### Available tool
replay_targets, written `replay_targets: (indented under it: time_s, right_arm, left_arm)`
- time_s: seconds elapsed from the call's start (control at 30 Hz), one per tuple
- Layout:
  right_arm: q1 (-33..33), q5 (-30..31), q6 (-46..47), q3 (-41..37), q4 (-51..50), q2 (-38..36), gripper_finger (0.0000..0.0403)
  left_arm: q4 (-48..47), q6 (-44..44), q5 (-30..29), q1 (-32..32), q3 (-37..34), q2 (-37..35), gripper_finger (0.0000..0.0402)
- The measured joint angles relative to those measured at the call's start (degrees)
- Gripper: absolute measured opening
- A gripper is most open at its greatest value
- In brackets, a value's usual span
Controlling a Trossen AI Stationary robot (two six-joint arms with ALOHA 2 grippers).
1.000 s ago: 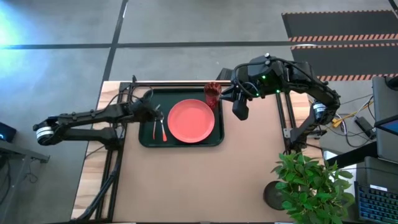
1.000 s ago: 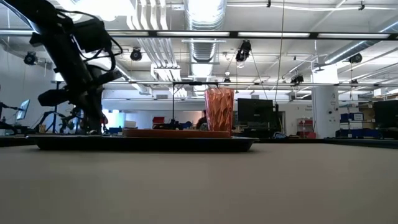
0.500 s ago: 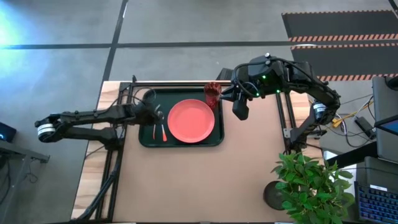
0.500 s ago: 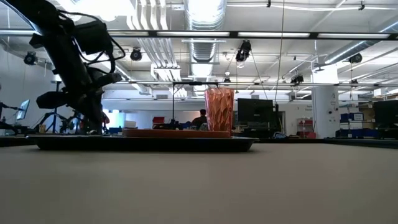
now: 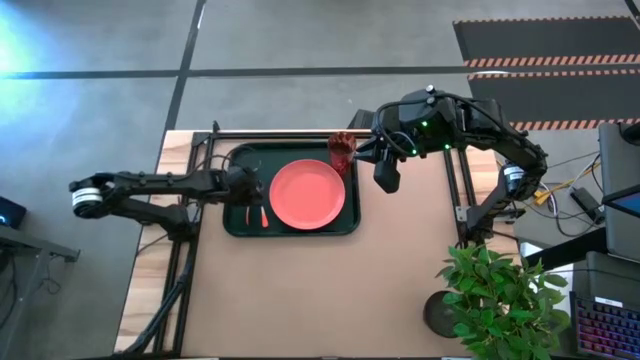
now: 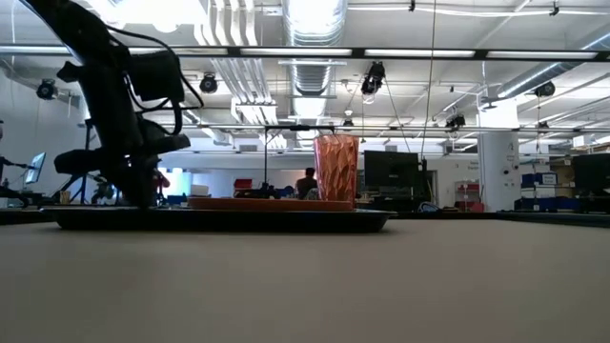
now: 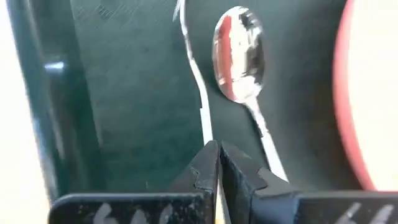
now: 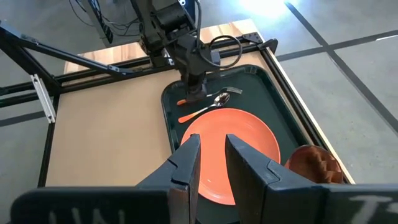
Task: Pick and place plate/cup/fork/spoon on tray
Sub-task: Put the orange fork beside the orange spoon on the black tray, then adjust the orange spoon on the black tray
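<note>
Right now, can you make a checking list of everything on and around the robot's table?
Surface: brown tabletop, bare in front.
Job's things: round coral-orange plate, silver spoon with orange handle and silver-tined fork lie in the dark green rectangular tray; reddish-brown tumbler at the tray's far right corner.
Clutter: leafy potted plant at the table's right front.
Grippers: left gripper shut over the fork; right gripper open, high above the table.
Cables: black loops on the left arm.
Surroundings: grey floor, striped mats.
</note>
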Motion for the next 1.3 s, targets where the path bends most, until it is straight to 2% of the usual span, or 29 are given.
replay_targets:
  time_s: [0.27,0.4,0.67,0.83,1.0,1.3]
  right_arm:
    - [0.0,0.0,0.1,0.0,0.0,0.0,0.0066]
    - [0.0,0.0,0.0,0.0,0.0,0.0,0.0066]
    - [0.0,0.0,-0.1,0.0,0.0,0.0,0.0066]
    - [0.0,0.0,0.0,0.0,0.0,0.0,0.0066]
    - [0.0,0.1,0.4,0.0,0.0,0.0,0.0066]
    - [0.0,0.0,0.5,0.0,0.0,0.0,0.0066]
  left_arm:
    - [-12.1,-1.6,-0.2,0.0,0.9,-0.2,0.0]
    - [-13.1,-1.7,-1.4,-0.1,2.0,-2.3,0.0]
    - [-10.0,2.0,-5.1,-0.2,9.0,-5.0,0.0]
    - [-7.2,3.1,-3.3,-1.1,9.3,-2.2,0.0]
    - [-6.3,-0.9,-1.3,-4.5,8.6,2.9,0.0]
    - [4.7,-4.4,1.6,-9.3,8.6,12.5,0.0]
